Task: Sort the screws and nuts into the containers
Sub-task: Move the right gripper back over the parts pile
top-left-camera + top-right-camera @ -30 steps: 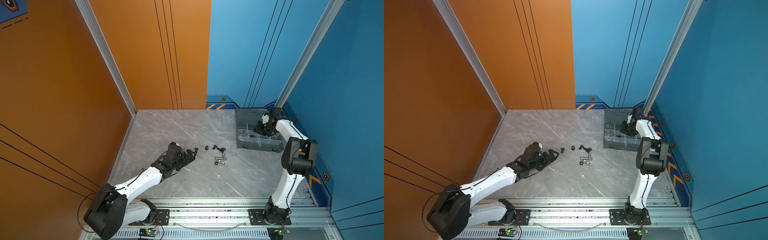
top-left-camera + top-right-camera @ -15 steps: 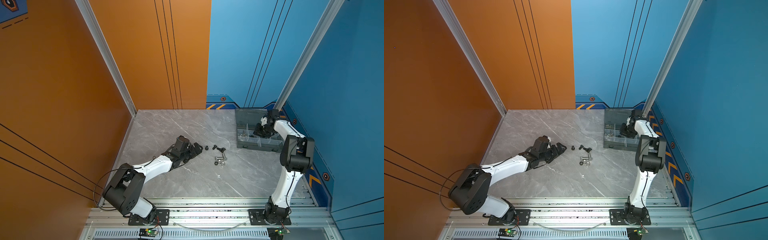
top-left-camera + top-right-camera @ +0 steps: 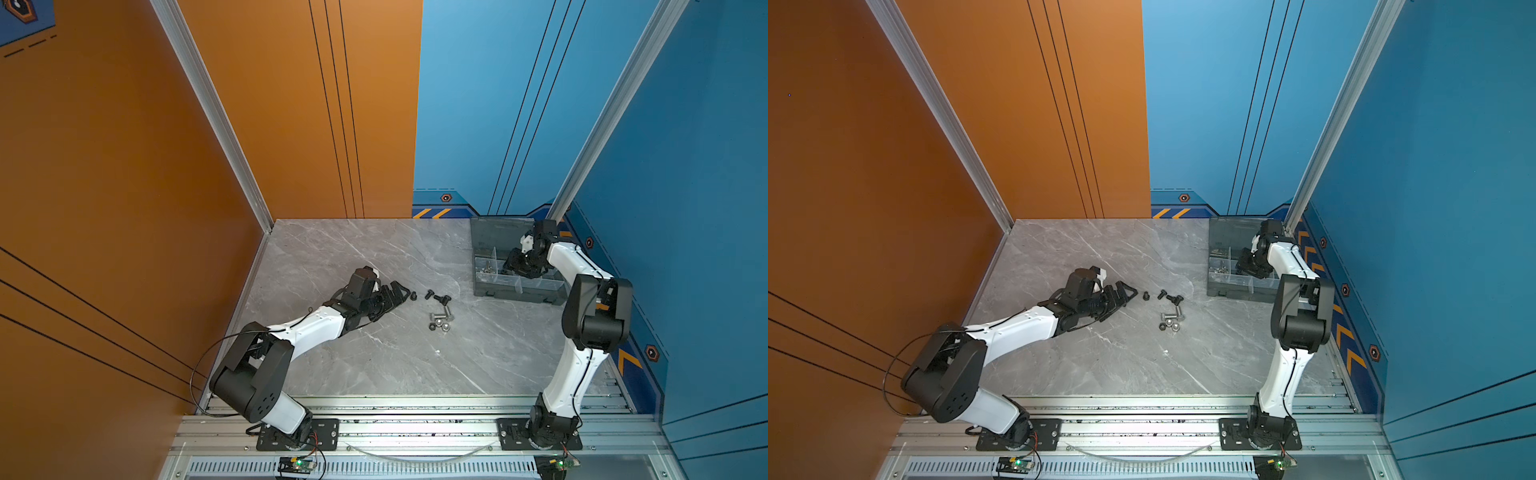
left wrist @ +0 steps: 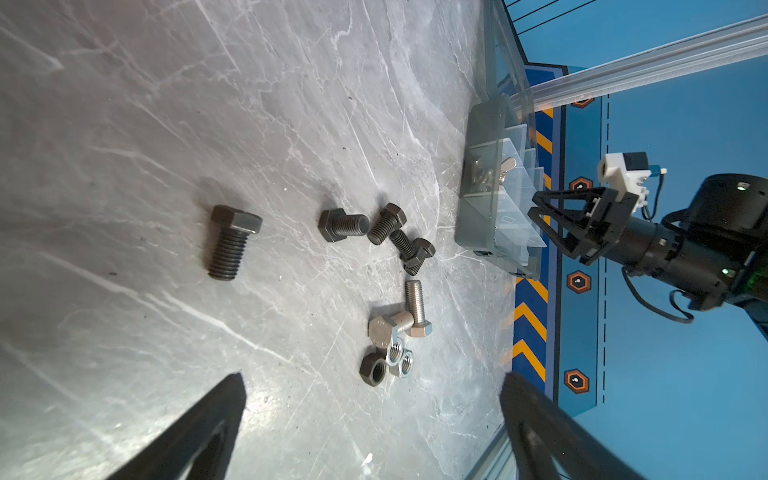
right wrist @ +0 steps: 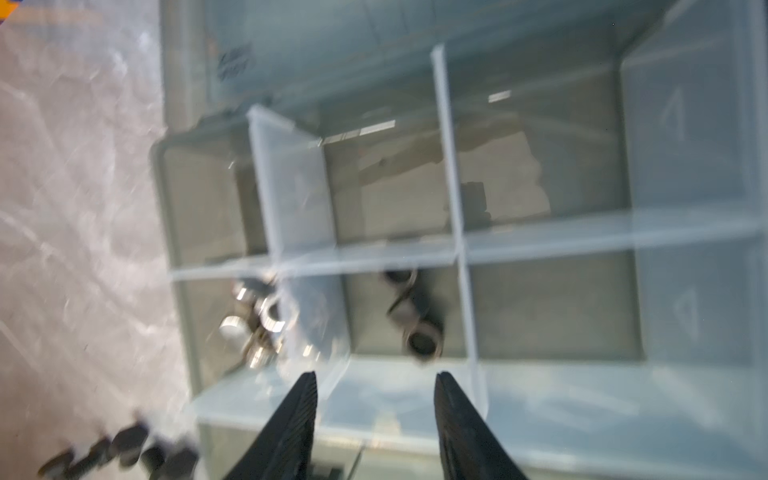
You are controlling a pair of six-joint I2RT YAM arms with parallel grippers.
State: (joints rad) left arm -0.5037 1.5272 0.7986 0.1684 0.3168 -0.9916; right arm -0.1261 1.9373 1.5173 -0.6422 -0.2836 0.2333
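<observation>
Since a second ago the left gripper [image 3: 404, 291] has slid farther over the grey marble-patterned desk [image 3: 374, 249] toward its middle. Its tips now hover above the desk near the nearest matte black hex-head bolt [image 4: 230, 241]. Its claw is spread wide, with nothing between the fingers. The right gripper [image 5: 376, 376] has parted its jaws in that time. They stand apart and empty over the smoky-grey translucent plastic organiser box [image 3: 519, 293], which sits in the far right corner of the desk with its lid open on the far side.

Near the middle of the desk, several more black bolts [image 4: 386, 222] lie close together, on the right of the single one. Toward the near edge from them lie two shiny silver hex-head bolts [image 4: 415, 303], touching each other. Just beside these are a black hex nut [image 4: 374, 370] and two silver hex nuts [image 4: 399, 357], all three in contact.

The right wrist view is blurred, but inside the box it shows dark hex nuts [image 5: 415, 324] in one compartment. A heap of shiny silver pieces [image 5: 257, 320] fills the next compartment, at the box's left end. The left wrist view shows a silver wing nut [image 4: 505, 166] at that same end.
</observation>
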